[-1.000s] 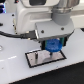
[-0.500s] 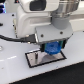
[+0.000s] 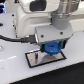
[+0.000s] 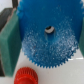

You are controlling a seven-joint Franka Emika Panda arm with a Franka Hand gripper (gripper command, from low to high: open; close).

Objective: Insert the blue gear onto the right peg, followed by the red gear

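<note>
My gripper (image 3: 51, 48) is shut on the blue gear (image 3: 52, 49), a flat toothed blue disc, and holds it just above the grey, black-edged plate (image 3: 34, 60). In the wrist view the blue gear (image 4: 52, 47) fills most of the picture. A small dark tip shows inside its centre hole (image 4: 48, 30); I cannot tell whether this is the right peg. Neither peg shows in the exterior view, where the gear and gripper cover them. The red gear (image 4: 26, 77) lies on the white surface close beside the blue gear's rim.
The white arm body (image 3: 35, 17) fills the upper part of the exterior view. A black cable (image 3: 12, 39) runs along the exterior view's left. My gripper's green finger pad sits against the blue gear's edge in the wrist view.
My gripper has moved slightly down toward the plate with the blue gear in it.
</note>
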